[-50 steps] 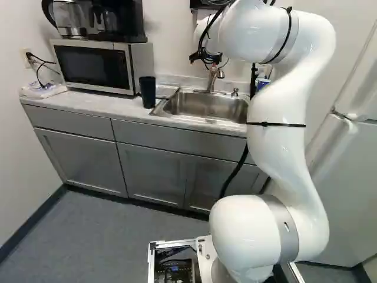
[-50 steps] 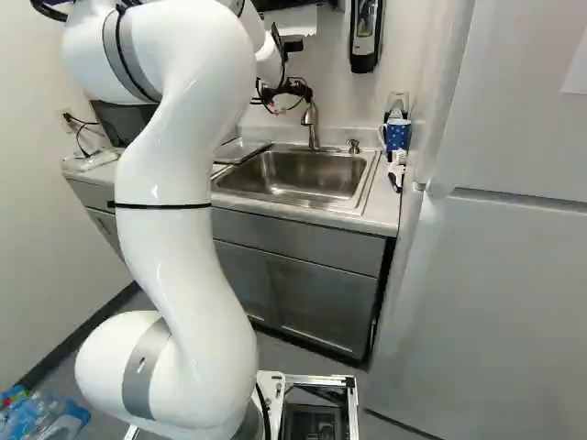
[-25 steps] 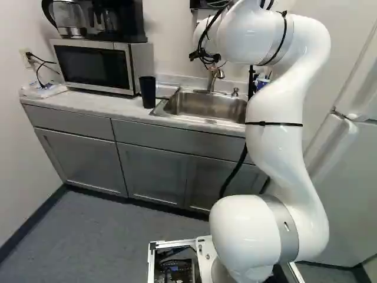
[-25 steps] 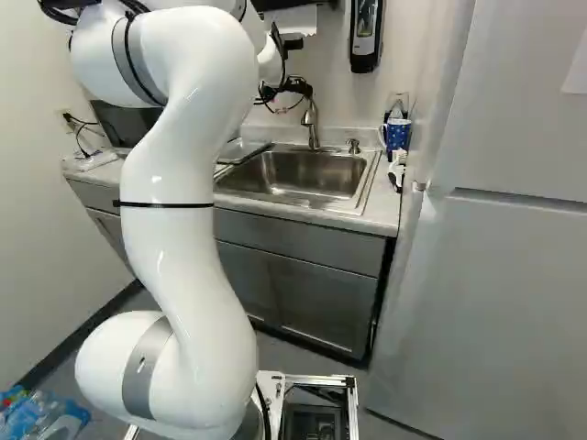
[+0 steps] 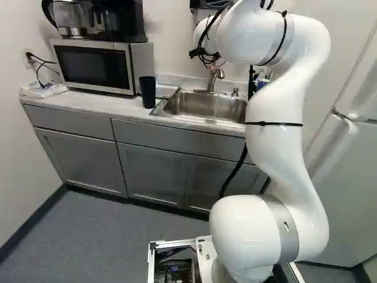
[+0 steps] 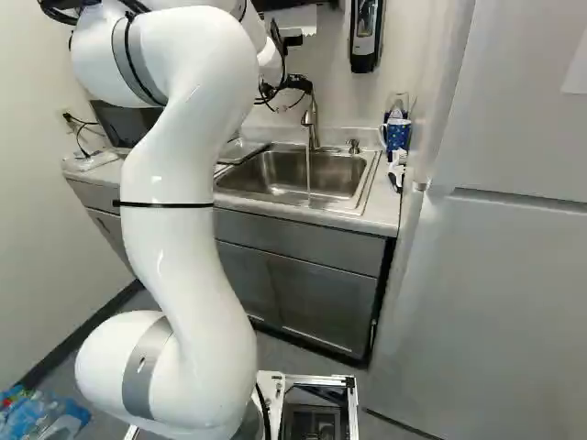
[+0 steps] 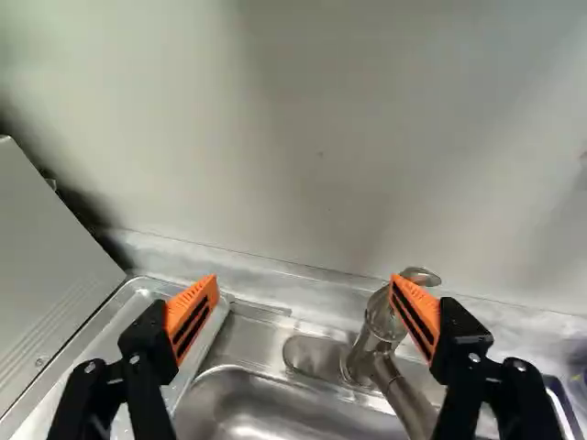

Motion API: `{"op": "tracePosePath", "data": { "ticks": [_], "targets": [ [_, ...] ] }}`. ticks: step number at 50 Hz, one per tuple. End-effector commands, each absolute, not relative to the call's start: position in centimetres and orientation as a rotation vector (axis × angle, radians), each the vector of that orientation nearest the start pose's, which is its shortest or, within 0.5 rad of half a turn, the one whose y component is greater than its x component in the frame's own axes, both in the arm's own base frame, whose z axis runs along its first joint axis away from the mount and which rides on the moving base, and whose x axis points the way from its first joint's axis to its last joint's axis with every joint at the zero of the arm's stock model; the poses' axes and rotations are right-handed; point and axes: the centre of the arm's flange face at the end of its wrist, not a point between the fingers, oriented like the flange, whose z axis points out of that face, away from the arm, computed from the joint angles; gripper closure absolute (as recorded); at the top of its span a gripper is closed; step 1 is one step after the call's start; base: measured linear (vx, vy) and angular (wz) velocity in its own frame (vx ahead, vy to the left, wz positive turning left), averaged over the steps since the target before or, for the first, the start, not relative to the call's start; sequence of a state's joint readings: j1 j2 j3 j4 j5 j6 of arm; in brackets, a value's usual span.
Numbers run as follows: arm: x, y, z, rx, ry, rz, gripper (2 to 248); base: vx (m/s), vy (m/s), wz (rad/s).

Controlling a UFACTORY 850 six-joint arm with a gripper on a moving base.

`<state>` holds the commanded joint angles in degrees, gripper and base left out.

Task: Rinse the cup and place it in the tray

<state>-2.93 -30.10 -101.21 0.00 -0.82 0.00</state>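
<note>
Gripper stood with fingers wide apart; cables partly hid it in both base views. One finger hid part of the faucet, from which water was running. Cup was upright, lower and to the left of the gripper. Tray, cut off in the wrist view, lay partly behind the other finger. Print on the dispenser was too small for reading.
</note>
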Motion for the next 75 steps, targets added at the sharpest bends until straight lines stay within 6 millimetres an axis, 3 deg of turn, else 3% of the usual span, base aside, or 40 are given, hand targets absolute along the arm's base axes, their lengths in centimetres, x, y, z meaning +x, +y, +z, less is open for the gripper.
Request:
{"op": "tracePosePath", "data": {
  "ticks": [38,75],
  "targets": [
    [73.0,-3.7,67.6,-2.59,0.066,-1.829,3,0.0,0.0,0.0],
    [71.4,-3.5,67.8,-2.599,0.063,-1.813,3,0.0,0.0,0.0]
  ]
}}
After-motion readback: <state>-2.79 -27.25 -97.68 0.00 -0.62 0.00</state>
